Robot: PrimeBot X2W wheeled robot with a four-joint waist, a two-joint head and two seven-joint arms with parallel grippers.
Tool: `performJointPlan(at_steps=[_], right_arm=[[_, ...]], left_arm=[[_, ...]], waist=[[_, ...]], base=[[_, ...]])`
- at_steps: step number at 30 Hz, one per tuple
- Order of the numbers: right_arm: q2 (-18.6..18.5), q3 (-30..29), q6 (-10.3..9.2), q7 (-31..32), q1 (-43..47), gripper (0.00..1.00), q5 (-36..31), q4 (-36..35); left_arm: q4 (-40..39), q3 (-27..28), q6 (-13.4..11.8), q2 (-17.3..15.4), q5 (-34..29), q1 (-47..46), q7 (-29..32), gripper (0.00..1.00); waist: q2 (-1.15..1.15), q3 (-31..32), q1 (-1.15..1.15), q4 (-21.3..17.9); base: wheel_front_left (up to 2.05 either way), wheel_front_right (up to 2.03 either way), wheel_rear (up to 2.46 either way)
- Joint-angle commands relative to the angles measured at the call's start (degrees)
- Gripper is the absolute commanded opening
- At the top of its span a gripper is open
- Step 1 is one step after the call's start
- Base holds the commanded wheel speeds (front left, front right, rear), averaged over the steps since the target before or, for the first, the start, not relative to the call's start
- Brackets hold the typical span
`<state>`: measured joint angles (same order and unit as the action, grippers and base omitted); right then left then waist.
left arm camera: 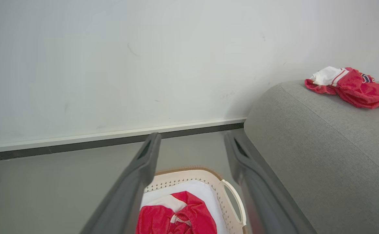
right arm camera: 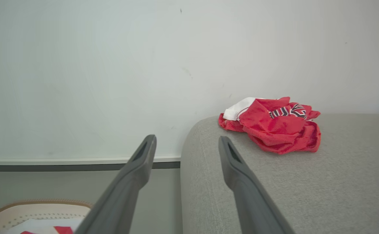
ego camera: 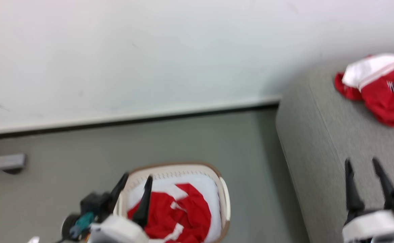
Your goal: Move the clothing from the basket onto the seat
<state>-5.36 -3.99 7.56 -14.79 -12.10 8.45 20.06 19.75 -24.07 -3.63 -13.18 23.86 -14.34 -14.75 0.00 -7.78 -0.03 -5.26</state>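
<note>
A cream basket point(ego camera: 225, 199) with a brown rim stands on the floor, a red and white garment point(ego camera: 180, 211) crumpled inside it. The same basket point(left arm camera: 208, 177) and garment point(left arm camera: 183, 217) show low in the left wrist view. My left gripper point(ego camera: 137, 184) hovers open over the basket's left part, empty; in its own view point(left arm camera: 192, 143) the fingers spread wide. A second red jersey point(ego camera: 386, 91) lies on the grey sofa point(ego camera: 318, 135) at the right, also seen as jersey point(right arm camera: 273, 126) on sofa point(right arm camera: 306, 182). My right gripper point(ego camera: 362, 168) is open and empty above the sofa's near part.
A white wall with a pale skirting board point(ego camera: 132, 118) runs behind. Grey floor point(ego camera: 183, 141) lies between the wall, basket and sofa. A grey bar-shaped object point(ego camera: 2, 162) sits at the left edge on the floor.
</note>
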Motion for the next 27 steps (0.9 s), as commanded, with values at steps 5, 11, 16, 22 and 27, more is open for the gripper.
performJointPlan(at_steps=[5, 11, 16, 22, 27], right_arm=[[1.64, 0.97, -0.14, -0.43, 7.74, 1.0, -0.24, -3.12], [2.45, 4.7, -0.14, -0.43, 13.87, 1.0, 0.74, -3.81], [2.35, 7.04, -0.14, -0.44, 15.1, 1.0, 2.6, -2.99], [2.38, 7.29, -0.14, -0.44, 14.1, 1.0, 3.45, -2.79], [2.39, 7.08, -0.14, -0.44, 13.66, 1.0, 3.37, -2.55]], left_arm=[[-0.7, 3.29, -0.51, 0.64, -0.4, 6.53, -0.4, 1.0], [-2.36, 7.84, 0.97, 1.87, -2.97, 12.86, -0.4, 1.0], [-3.47, 11.13, 2.14, 3.41, -4.81, 16.31, -0.41, 1.0], [-3.8, 13.32, 4.01, 5.25, -7.24, 17.02, -0.41, 1.0], [-3.97, 14.71, 5.06, 6.32, -8.36, 17.1, -0.41, 1.0]], waist=[[0.0, 8.8, 0.03, 6.1], [0.0, 11.14, 0.03, 6.92], [0.0, 11.81, 0.03, 6.61], [0.0, 11.99, 0.03, 6.34], [0.0, 11.82, 0.03, 5.91]], base=[[0.0, 0.0, 0.0], [0.0, 0.0, 0.0], [0.0, 0.0, 0.0], [0.0, 0.0, 0.0], [0.0, 0.0, 0.0]])
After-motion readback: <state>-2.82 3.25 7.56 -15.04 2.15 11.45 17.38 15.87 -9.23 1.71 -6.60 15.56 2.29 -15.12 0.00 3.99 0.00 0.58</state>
